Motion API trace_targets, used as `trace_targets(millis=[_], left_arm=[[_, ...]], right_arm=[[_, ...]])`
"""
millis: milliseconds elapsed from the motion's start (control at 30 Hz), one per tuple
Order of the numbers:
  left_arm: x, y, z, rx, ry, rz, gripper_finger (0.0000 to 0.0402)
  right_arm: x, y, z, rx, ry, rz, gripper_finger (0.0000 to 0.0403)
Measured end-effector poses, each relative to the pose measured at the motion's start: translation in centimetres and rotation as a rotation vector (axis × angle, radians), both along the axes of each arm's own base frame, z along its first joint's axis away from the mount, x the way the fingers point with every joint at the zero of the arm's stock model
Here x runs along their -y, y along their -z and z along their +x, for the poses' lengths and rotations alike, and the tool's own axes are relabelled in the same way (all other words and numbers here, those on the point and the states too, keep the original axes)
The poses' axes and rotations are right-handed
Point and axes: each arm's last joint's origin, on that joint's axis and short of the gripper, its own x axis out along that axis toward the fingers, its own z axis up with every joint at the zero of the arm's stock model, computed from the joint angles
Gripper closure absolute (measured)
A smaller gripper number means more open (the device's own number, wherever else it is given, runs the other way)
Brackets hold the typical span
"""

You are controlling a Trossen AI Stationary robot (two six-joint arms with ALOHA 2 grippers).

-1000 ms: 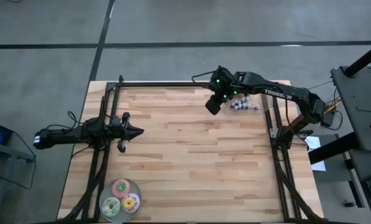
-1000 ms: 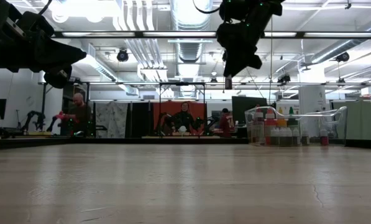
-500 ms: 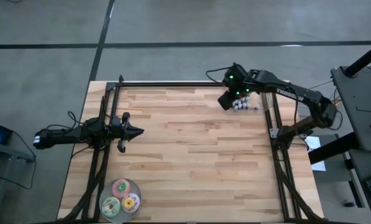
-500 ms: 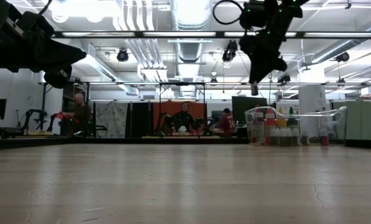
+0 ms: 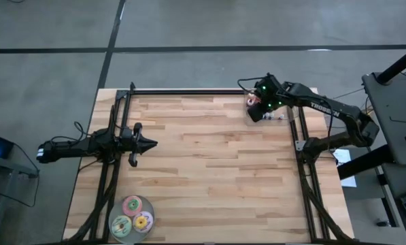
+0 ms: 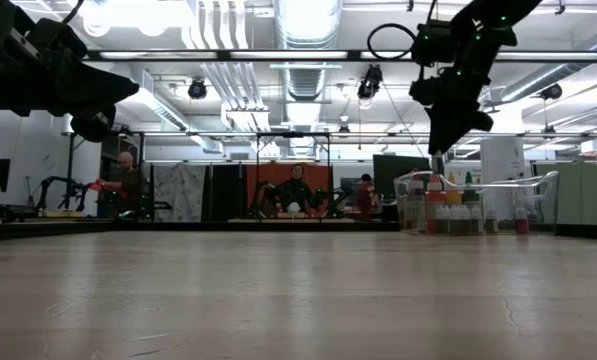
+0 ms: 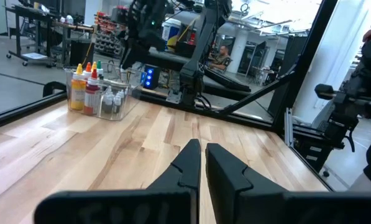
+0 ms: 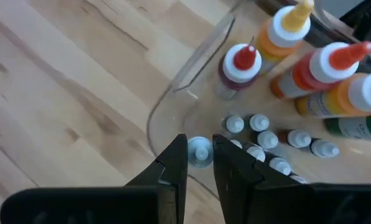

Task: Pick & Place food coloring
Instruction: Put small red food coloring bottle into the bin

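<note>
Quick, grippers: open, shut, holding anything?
Left gripper: fingers shut, empty.
Right gripper: fingers nearly shut on a small food coloring bottle, above the other small pale-capped food coloring bottles.

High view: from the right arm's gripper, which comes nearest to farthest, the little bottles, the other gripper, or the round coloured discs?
1. food coloring bottles, right beside the right gripper at the far right.
2. left gripper, over the table's left side.
3. discs, near-left corner.

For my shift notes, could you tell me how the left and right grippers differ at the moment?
The right gripper hangs above the clear tray of food coloring bottles at the far right corner; the left gripper waits over bare wood at the left. The right points down, the left lies level. Both look nearly shut; the right holds a small food coloring bottle, the left nothing.
</note>
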Motion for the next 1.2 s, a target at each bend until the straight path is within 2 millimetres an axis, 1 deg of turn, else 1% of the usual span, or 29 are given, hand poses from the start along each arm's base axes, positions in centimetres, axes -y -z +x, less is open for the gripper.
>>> trace_targets(millis=[367, 600, 1200], left_arm=[[0.0, 0.0, 0.0, 0.000, 0.000, 0.000, 0.0402], [0.0, 0.0, 0.0, 0.000, 0.000, 0.000, 0.0402], [0.0, 0.0, 0.0, 0.000, 0.000, 0.000, 0.0402]], right_arm=[[0.0, 2.5, -0.5, -0.028, 0.062, -0.047, 0.0349], [0.3, 3.4, -0.4, -0.003, 0.079, -0.099, 0.0349], [-0.1, 5.7, -0.8, -0.012, 0.076, -0.089, 0.0349]])
